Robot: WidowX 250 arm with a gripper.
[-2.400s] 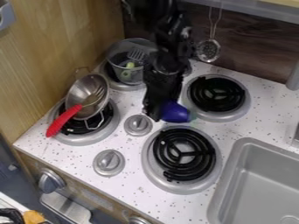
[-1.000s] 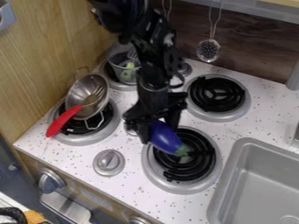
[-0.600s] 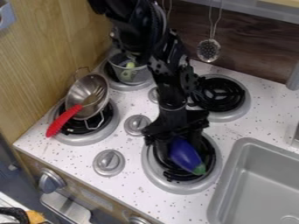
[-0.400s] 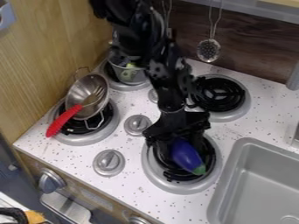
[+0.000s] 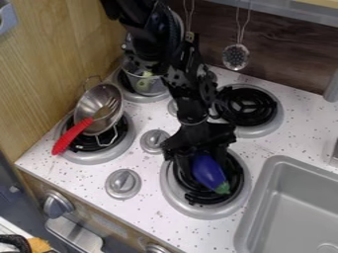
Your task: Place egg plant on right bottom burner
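The black gripper (image 5: pixel 203 160) hangs over the bottom right burner (image 5: pixel 173 200) with its fingers shut on the purple eggplant (image 5: pixel 208 173). Pointing down and to the right, the eggplant's green stem end lies over the middle-right part of the black coil. The gripper covers the eggplant's upper end and the back of the burner. Whether the eggplant touches the coil, I cannot tell.
A metal strainer (image 5: pixel 92 106) and a red-handled fork (image 5: pixel 71 136) rest on the bottom left burner. Behind them stands a clear pot (image 5: pixel 147 85). The top right burner (image 5: pixel 264 126) is partly behind the arm; a grey sink (image 5: pixel 290 207) lies right.
From above the stove's middle, the gripper has carried the eggplant toward the front right, over the bottom right burner. Most recently both have shifted slightly up and left.
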